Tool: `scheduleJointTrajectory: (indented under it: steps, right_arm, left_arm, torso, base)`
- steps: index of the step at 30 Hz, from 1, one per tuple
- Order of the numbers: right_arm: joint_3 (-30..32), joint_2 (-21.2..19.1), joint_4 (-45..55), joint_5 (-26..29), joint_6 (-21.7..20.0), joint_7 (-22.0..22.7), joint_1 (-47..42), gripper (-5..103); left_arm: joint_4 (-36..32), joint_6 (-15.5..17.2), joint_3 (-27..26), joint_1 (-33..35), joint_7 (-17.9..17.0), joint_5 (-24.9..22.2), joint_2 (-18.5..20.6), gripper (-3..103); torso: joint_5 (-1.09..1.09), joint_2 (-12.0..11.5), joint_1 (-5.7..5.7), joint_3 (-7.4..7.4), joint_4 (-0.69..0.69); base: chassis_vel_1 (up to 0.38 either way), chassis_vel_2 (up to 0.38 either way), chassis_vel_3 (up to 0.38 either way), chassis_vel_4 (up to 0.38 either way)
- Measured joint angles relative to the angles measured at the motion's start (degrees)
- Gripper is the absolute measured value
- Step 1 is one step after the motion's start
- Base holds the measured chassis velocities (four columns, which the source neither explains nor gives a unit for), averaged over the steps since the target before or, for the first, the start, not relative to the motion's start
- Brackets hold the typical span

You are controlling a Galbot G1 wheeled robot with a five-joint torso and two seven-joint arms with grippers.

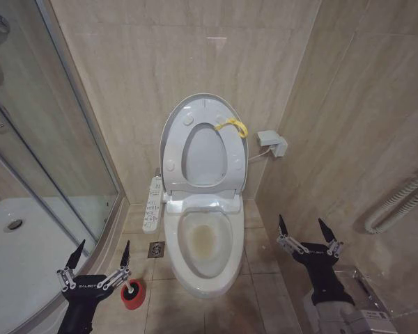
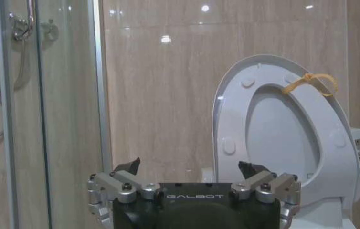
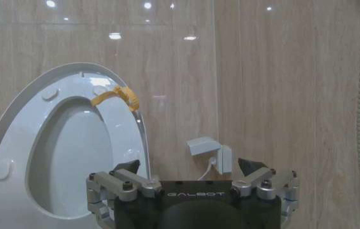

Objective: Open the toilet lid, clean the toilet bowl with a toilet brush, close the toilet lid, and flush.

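red cup: holds the brush, on the floor beside the left hand, fingers wide, empty
lid: up, bowl stained
right hand: wide, idle
grip: brush stick, lift straight

A beige tiled floor is seen, with the white ceramic toilet bowl planted on it. A small square metal drain is set just beside the bowl's left, and a red round cup holder is stood nearby.
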Motion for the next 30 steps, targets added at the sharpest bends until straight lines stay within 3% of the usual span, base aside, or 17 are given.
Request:
scheduleJointTrajectory:
  steps: [30]
  right_arm:
    - [0.0,0.0,0.0,0.0,0.0,0.0,0.0,100]
  left_arm:
    - [0.1,0.1,0.0,-0.1,-0.1,-0.1,0.1,100]
  torso:
    - [0.0,0.0,0.0,0.0,0.0]
  base:
    - [0.0,0.0,0.0,0.0]
